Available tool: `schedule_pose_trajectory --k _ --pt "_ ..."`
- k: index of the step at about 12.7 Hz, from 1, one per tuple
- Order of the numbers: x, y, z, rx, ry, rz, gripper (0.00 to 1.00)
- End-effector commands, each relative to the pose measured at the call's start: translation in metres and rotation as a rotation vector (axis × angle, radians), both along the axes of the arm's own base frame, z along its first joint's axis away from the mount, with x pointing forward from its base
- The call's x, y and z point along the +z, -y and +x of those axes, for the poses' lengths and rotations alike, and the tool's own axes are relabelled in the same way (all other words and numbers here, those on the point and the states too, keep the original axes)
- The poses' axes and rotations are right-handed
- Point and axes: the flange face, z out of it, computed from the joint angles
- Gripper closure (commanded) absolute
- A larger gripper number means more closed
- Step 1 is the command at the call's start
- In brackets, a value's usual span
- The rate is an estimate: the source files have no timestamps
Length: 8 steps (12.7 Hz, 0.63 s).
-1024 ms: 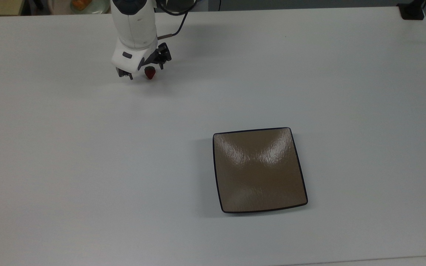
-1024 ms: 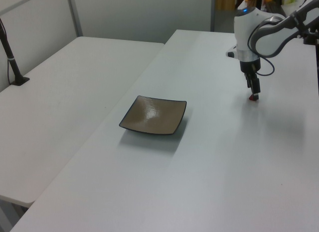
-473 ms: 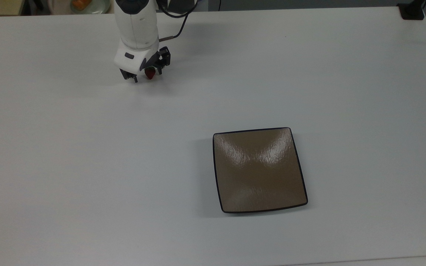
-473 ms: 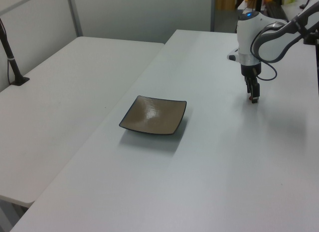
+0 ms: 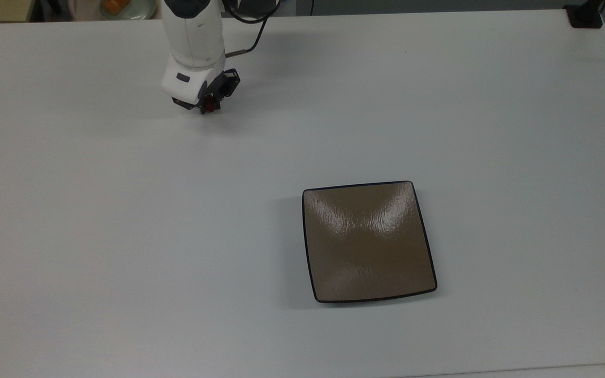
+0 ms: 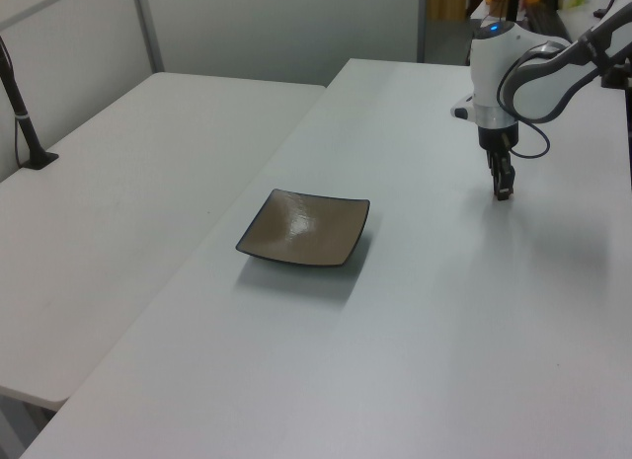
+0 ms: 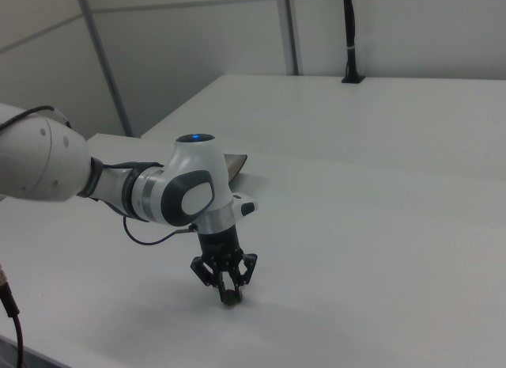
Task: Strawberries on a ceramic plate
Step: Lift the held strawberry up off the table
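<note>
well over at the top view's upper left, the gripper (image 5: 206,107) sits low on the table (image 5: 97,210), fingers closed around the strawberry (image 5: 209,108); the ceramic plate (image 5: 368,241) lies well apart, toward the top view's lower right.

Open white tabletop (image 5: 124,236) is seen on all sides of the ceramic plate (image 5: 368,241); its bare face is unobstructed from above.

Top view: strawberry (image 5: 209,106) upper left on table (image 5: 97,236); plate (image 5: 368,241) lower right, well apart
</note>
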Motion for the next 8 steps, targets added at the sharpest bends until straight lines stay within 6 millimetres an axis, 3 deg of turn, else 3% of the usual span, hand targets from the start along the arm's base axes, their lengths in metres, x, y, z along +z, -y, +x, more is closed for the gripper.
schedule_pose_trajectory --k 1,5,8 --pt "0.031 0.008 -0.005 -0.007 -0.011 -0.004 0.90" --pt "0.073 0.000 0.010 -0.026 0.009 0.006 0.90" --pt "0.152 -0.004 0.036 -0.055 0.005 0.049 0.89"
